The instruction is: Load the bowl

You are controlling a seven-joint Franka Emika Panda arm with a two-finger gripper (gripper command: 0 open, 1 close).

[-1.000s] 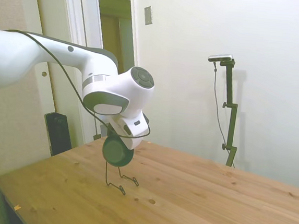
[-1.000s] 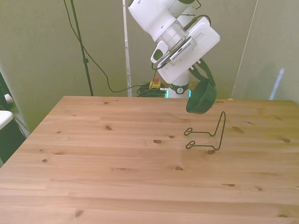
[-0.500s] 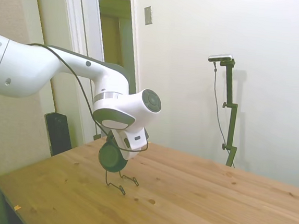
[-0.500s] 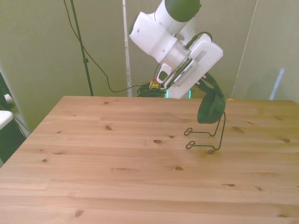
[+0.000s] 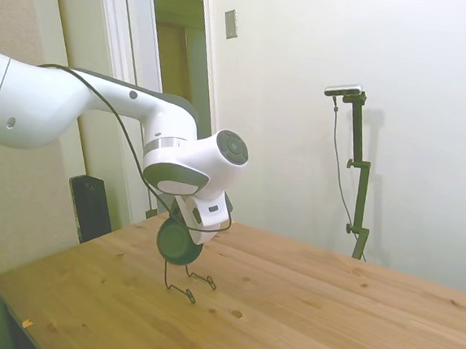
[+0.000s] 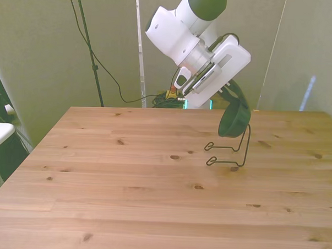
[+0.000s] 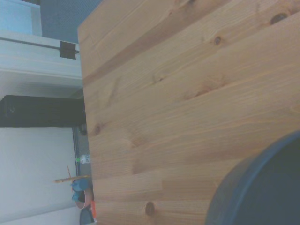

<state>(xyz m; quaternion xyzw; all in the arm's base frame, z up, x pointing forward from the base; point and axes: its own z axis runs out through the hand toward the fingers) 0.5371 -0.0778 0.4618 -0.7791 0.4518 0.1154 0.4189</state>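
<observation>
From the side we see the pincer (image 5: 181, 225) grasping the bowl (image 5: 179, 241), which hangs just below it, tipped on edge so its round face is turned toward this camera. The stand (image 5: 181, 278) sits on the table (image 5: 327, 313) directly under the pincer, and the bowl's lower rim reaches the top of the stand's upright wire. Whether bowl and wire touch we cannot tell from here. We judge the loading well advanced: the bowl is lifted, turned and brought to the stand, while seating it and letting go are left to do.

From the front, the bowl (image 6: 234, 118) hangs under the pincer (image 6: 231, 97), clamped at its upper rim, and appears edge-on, a dark green, matte, shallow round form. The stand (image 6: 231, 149) lies below the pincer, its upright rising beside the bowl's lower edge and its two loops lying flat on the table (image 6: 125, 183), stretching out toward the front view's left. The bowl seems to rest against or very near the upright, not yet down in it.

At the wrist we see only a blurred dark curve of the bowl (image 7: 262, 187) close to the camera, with bare table (image 7: 178, 84) boards beyond it. The stand is out of this view.
</observation>
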